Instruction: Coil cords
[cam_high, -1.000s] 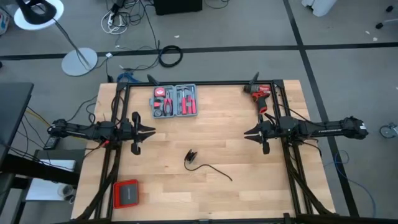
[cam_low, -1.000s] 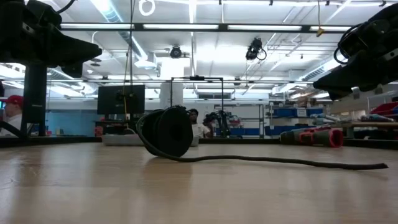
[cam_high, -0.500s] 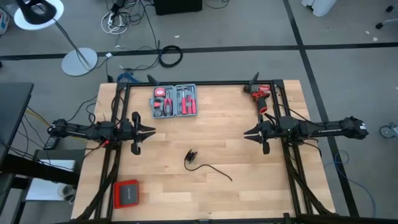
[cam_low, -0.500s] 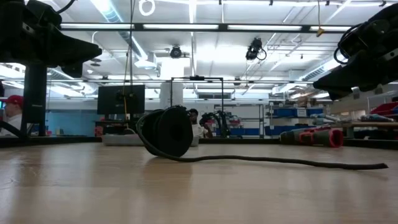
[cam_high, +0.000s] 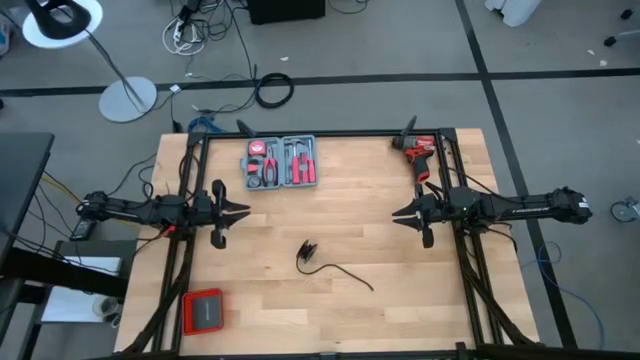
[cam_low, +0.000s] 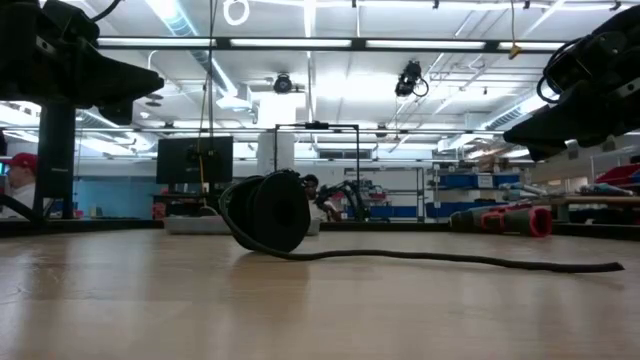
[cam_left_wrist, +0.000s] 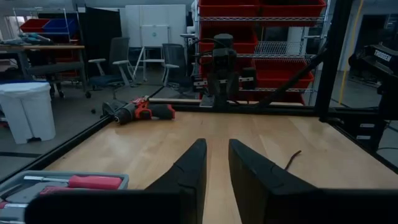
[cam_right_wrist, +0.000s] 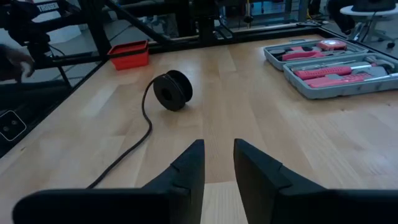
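Cord (cam_high: 330, 264): mostly wound on a small black reel on the table (cam_high: 400, 310), near its middle, a loose tail trailing off; touched by neither gripper. Left gripper (cam_high: 243, 211): held above the table's left side, fingers (cam_left_wrist: 193, 168) set a narrow gap apart, empty. Right gripper (cam_high: 397, 213): held above the right side, fingers (cam_right_wrist: 189, 165) likewise narrowly parted, empty. Tool case (cam_high: 281, 161): at the far edge. Drill (cam_high: 418, 150): far right corner. Red box (cam_high: 203, 312): near left corner.
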